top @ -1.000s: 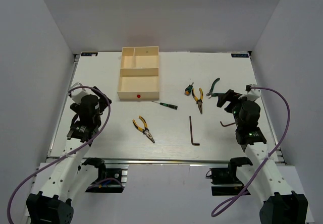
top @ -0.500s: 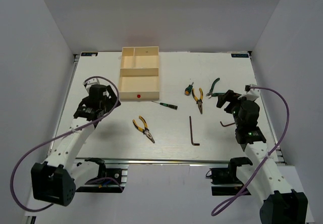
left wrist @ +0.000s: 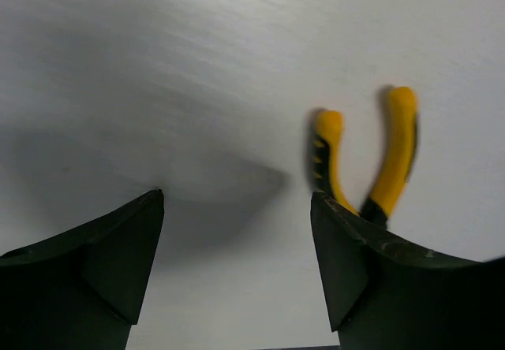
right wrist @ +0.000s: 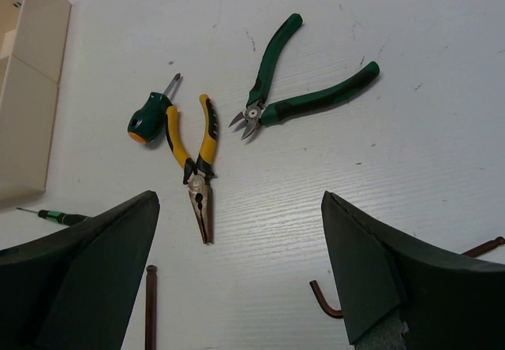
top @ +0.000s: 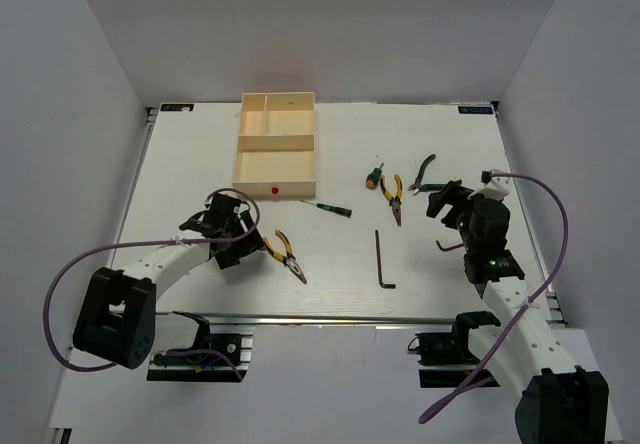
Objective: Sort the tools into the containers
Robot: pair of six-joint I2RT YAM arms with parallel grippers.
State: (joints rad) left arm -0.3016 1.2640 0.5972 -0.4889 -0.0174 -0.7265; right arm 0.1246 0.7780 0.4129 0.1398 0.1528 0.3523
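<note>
Yellow-handled pliers lie near the table's front, their handles just beyond my left gripper's right finger. My left gripper hangs low over the table, open, with only bare table between its fingers. My right gripper is open above the right-hand tools. These are a second pair of yellow pliers, green pliers, a stubby screwdriver, a thin screwdriver, a long hex key and a small hex key. The cream tray sits at the back left; no tool shows in its compartments.
The tray's rim bears a red dot on its near side. White walls close in the table on the left, right and back. Purple cables loop off both arms near the front edge.
My left arm has swung from the table's left side toward the middle and dropped low beside the near yellow pliers. The right arm has barely moved.
</note>
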